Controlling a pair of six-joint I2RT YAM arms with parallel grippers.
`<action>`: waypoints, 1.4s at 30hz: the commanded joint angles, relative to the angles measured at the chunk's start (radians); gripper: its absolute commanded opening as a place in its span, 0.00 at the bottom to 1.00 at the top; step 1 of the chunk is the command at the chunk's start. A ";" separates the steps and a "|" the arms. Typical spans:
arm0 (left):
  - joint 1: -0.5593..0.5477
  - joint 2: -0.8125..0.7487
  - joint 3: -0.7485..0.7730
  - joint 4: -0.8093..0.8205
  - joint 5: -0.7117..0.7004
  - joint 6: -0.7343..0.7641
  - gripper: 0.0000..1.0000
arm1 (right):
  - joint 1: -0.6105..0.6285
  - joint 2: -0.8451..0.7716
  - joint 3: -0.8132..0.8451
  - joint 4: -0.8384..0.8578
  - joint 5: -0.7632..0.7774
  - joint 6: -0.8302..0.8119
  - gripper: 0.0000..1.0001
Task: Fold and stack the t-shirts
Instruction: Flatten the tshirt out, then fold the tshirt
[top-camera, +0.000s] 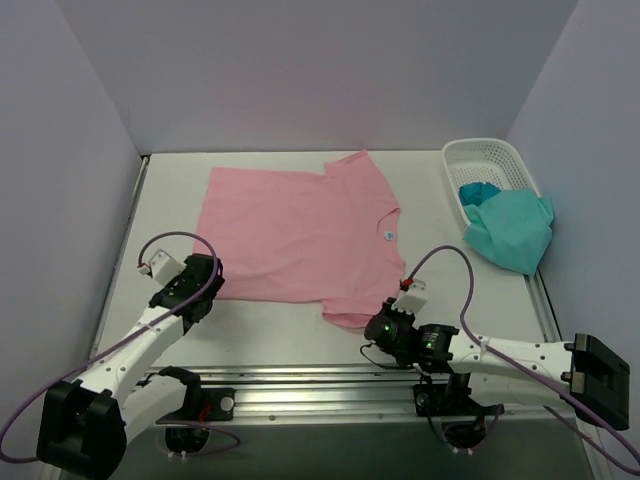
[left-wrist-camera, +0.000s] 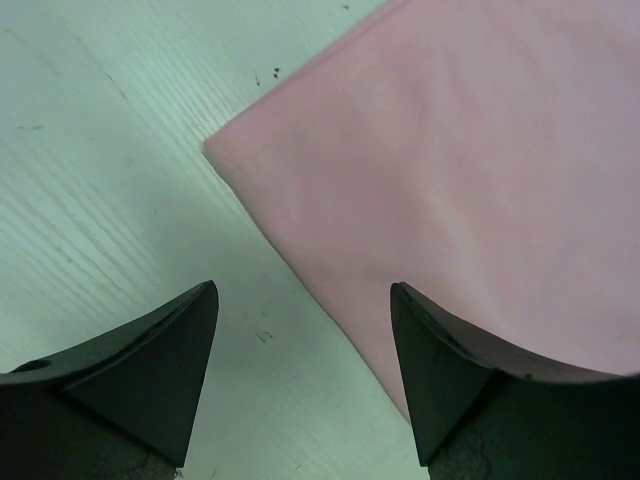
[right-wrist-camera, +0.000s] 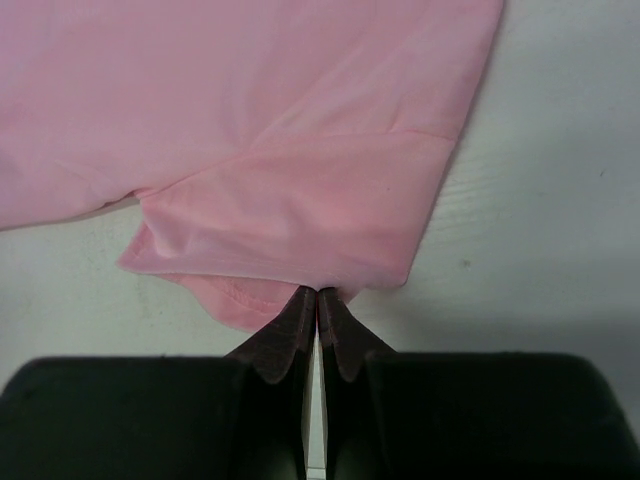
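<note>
The pink t-shirt (top-camera: 300, 235) is spread flat mid-table for folding. The teal t-shirt (top-camera: 510, 230) is draped over the basket (top-camera: 480, 150) rim, partly hidden. The left gripper (left-wrist-camera: 305, 330) is held apart astride the hem edge. The right gripper (right-wrist-camera: 318, 300) is pressed together at the sleeve edge, and whether cloth is pinched cannot be made out.

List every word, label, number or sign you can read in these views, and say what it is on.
No text is readable in any view.
Neck label on the pink t-shirt: a small pale tag with a bluish mark, too small to read.
</note>
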 joint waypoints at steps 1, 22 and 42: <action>0.025 -0.049 0.046 -0.115 -0.098 -0.036 0.78 | -0.038 -0.022 0.021 -0.002 0.035 -0.070 0.00; 0.088 0.144 -0.018 0.128 0.040 -0.029 0.54 | -0.285 -0.011 0.031 0.090 -0.136 -0.277 0.00; 0.085 0.201 -0.052 0.217 0.054 -0.016 0.32 | -0.305 0.018 0.038 0.084 -0.142 -0.269 0.00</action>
